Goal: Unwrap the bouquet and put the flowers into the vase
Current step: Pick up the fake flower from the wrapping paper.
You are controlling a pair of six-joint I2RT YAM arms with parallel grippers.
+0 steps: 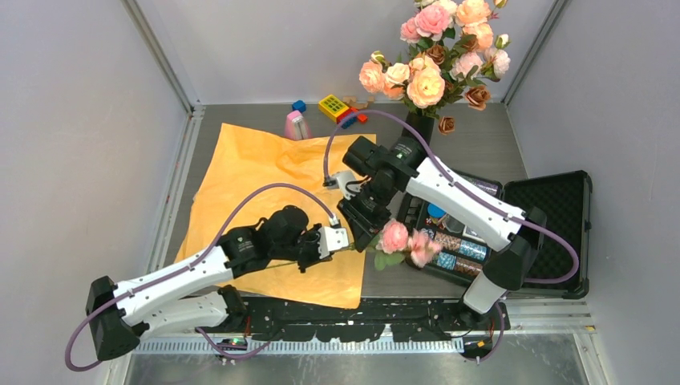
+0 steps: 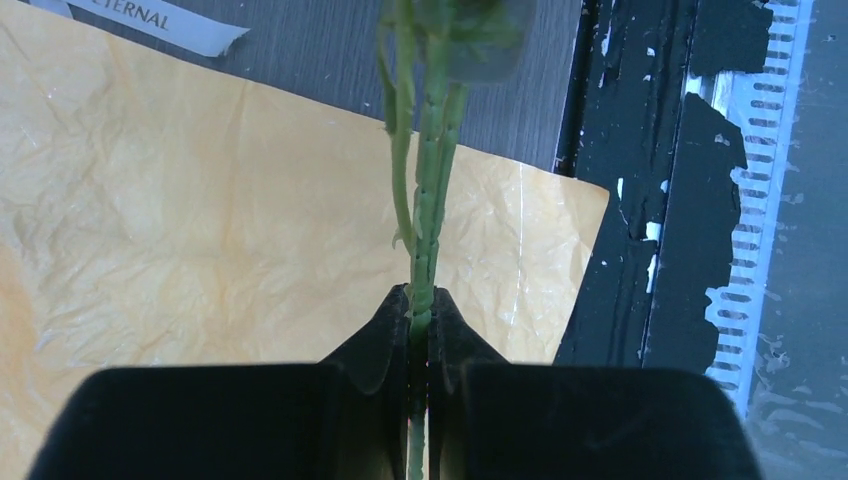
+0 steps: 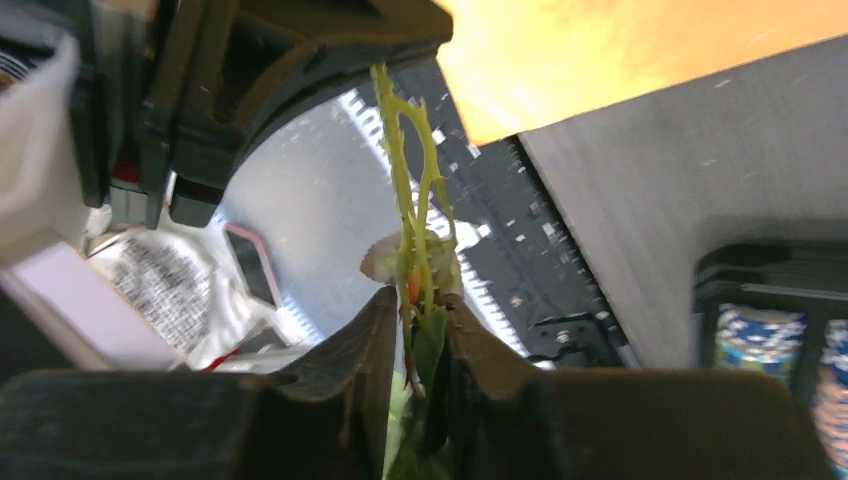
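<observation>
Two pink roses hang in the air between the arms, their thin green stems running left. My left gripper is shut on the stems partway along, over the orange paper, which lies spread flat. My right gripper straddles the stems and leaves close to the blooms, with its jaws slightly apart and light showing beside the stems. The black vase stands at the back and is full of pink and peach roses.
An open black case lies at the right, with a tray of small items under the held roses. A pink metronome, a yellow toy and a blue block sit behind the paper.
</observation>
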